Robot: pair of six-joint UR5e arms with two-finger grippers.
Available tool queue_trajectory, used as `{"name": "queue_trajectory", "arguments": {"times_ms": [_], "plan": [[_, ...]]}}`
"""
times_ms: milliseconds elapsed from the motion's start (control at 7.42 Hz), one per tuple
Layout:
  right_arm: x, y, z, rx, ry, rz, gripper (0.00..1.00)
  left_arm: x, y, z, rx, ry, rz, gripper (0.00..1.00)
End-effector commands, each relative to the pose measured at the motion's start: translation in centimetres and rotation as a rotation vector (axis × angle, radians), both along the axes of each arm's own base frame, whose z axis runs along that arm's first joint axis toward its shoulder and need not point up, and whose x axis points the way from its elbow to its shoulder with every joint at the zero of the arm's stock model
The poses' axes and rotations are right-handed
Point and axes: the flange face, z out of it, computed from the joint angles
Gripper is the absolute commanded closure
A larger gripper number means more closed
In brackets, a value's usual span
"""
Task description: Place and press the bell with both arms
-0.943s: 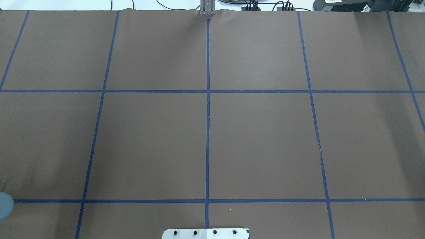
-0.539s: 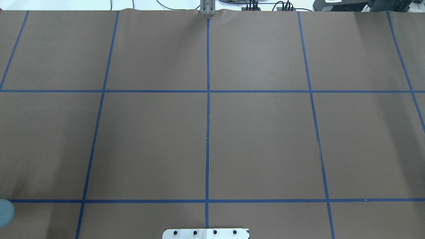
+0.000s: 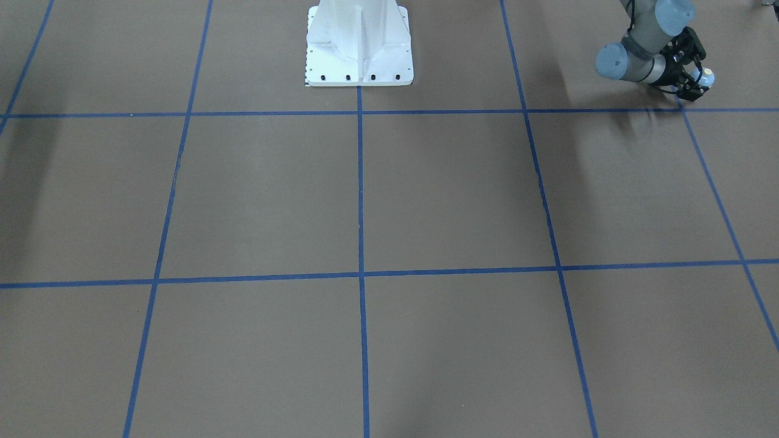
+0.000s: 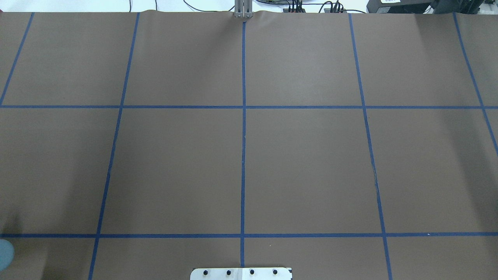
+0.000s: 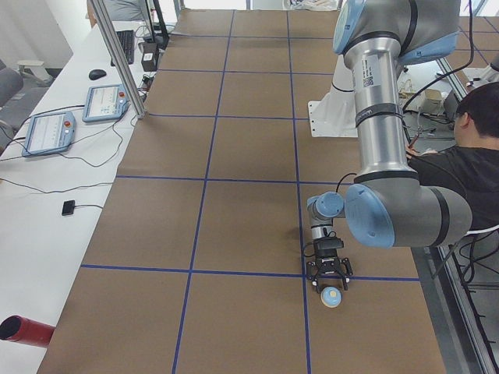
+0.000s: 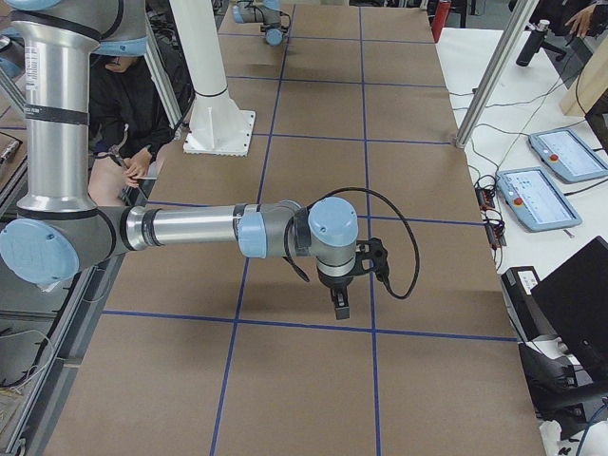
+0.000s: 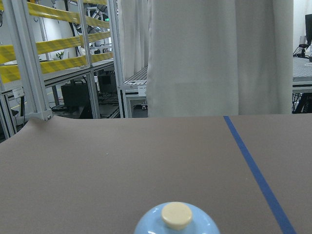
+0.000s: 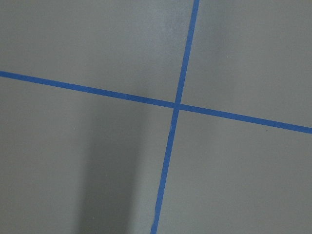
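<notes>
The bell (image 3: 706, 78), light blue with a cream button, sits between the fingers of my left gripper (image 3: 698, 74), which is open. It is low over the brown table by a blue tape line, at the robot's left end. I cannot tell whether it touches the table. It also shows in the exterior left view (image 5: 331, 296) under the left gripper (image 5: 330, 285), and upright at the bottom of the left wrist view (image 7: 176, 217). My right gripper (image 6: 340, 306) points down over a tape crossing; I cannot tell if it is open or shut.
The white pedestal (image 3: 359, 42) stands at the table's robot side. Blue tape divides the brown table cover (image 4: 311, 163) into squares. A seated person (image 5: 468, 156) is beside the robot. Control pendants (image 5: 47, 132) and a red cylinder (image 5: 23, 331) lie on the side bench.
In the overhead view, the light-blue rounded part at the left edge has slid down towards the robot's side. Nothing else on the table has moved.
</notes>
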Motion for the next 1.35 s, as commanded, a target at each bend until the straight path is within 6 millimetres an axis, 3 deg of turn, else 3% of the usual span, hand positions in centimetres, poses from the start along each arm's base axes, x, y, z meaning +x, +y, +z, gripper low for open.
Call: {"name": "queue_trajectory", "arguments": {"times_ms": [0,404,539,674,808,943,1212], "plan": [[0.1,0.0,0.0,0.0,0.0,0.001,0.0,-0.1,0.2,0.6,0.002,-0.002,-0.002,0.0],[0.0,0.1,0.1,-0.002,0.0,0.0,0.0,-0.8,0.4,1.9,0.004,-0.015,0.002,0.0],[0.1,0.2,0.1,-0.003,-0.001,0.001,0.0,-1.1,1.0,2.3,0.004,-0.026,0.023,0.07],[0.0,0.2,0.2,-0.004,-0.001,-0.001,0.0,-1.2,1.1,2.6,0.015,-0.036,0.01,0.34],[0.0,0.2,0.2,-0.004,-0.001,-0.001,0.0,-0.7,2.3,2.8,0.023,-0.044,0.045,0.78],[0.0,0.2,0.2,-0.004,-0.001,-0.001,0.0,-0.5,2.6,2.7,0.037,-0.045,0.028,1.0],[0.0,0.2,0.1,-0.002,-0.001,-0.001,0.0,-0.9,2.6,2.5,0.036,-0.041,0.03,1.0]]}}
